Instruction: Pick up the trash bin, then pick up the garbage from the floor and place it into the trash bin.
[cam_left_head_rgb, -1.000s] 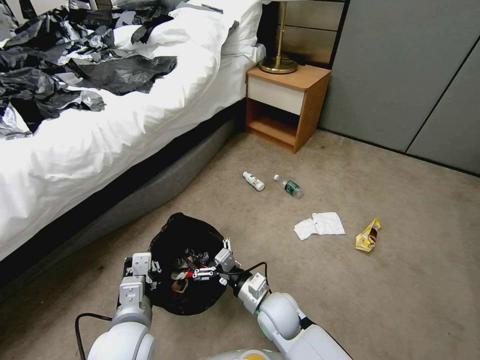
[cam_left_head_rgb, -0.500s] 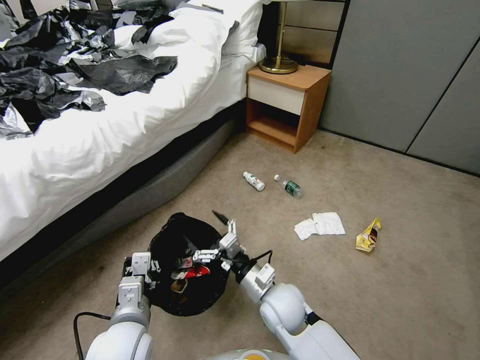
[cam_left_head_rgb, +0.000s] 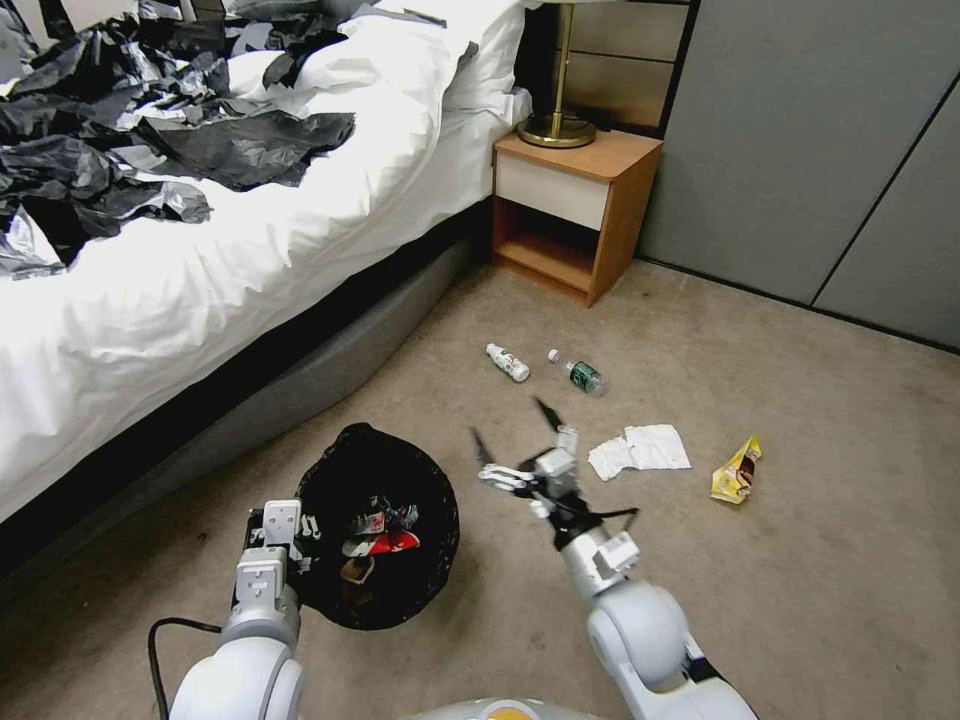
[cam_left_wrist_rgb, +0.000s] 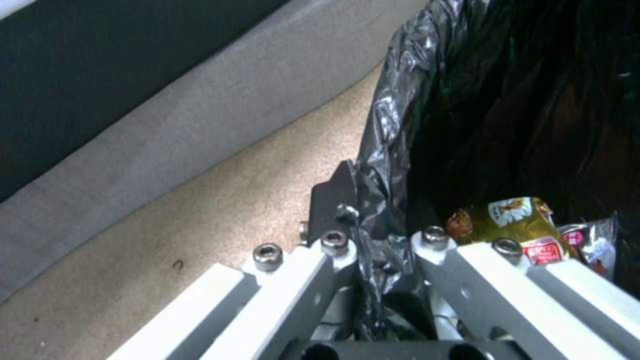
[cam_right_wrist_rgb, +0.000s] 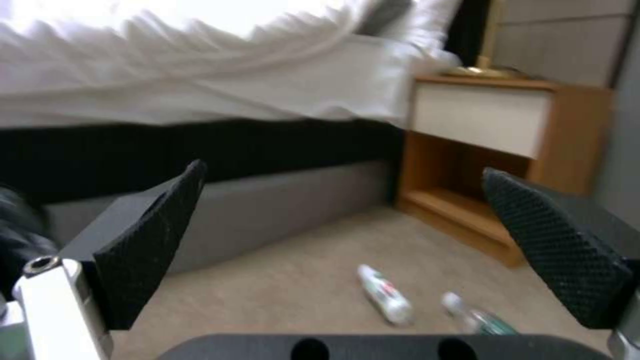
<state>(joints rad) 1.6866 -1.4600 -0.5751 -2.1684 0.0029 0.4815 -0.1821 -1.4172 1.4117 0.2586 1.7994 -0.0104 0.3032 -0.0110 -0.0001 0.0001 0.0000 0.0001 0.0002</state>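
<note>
The trash bin (cam_left_head_rgb: 340, 600), lined with a black bag, hangs just off the carpet, and my left gripper (cam_left_head_rgb: 288, 545) is shut on its near-left rim. In the left wrist view the fingers (cam_left_wrist_rgb: 333, 245) clamp the bag-covered rim (cam_left_wrist_rgb: 383, 150), with snack wrappers (cam_left_wrist_rgb: 513, 220) inside. My right gripper (cam_left_head_rgb: 514, 430) is open and empty, to the right of the bin and above the carpet. Garbage on the floor: a white-label bottle (cam_left_head_rgb: 508, 362), a green-label bottle (cam_left_head_rgb: 580, 375), white crumpled paper (cam_left_head_rgb: 640, 450) and a yellow wrapper (cam_left_head_rgb: 736, 472). The right wrist view shows both bottles (cam_right_wrist_rgb: 385, 300) beyond the open pads (cam_right_wrist_rgb: 153, 240).
A bed (cam_left_head_rgb: 200, 280) with white sheets and black bags piled on it runs along the left. A wooden nightstand (cam_left_head_rgb: 570, 215) holding a lamp stands at the back, beside grey wall panels (cam_left_head_rgb: 820, 150). Open carpet (cam_left_head_rgb: 800, 600) lies to the right.
My right gripper has come out from over the bin and swung right and forward, toward the litter on the floor. A red-white wrapper now lies in the bin. The left arm and bin stay still.
</note>
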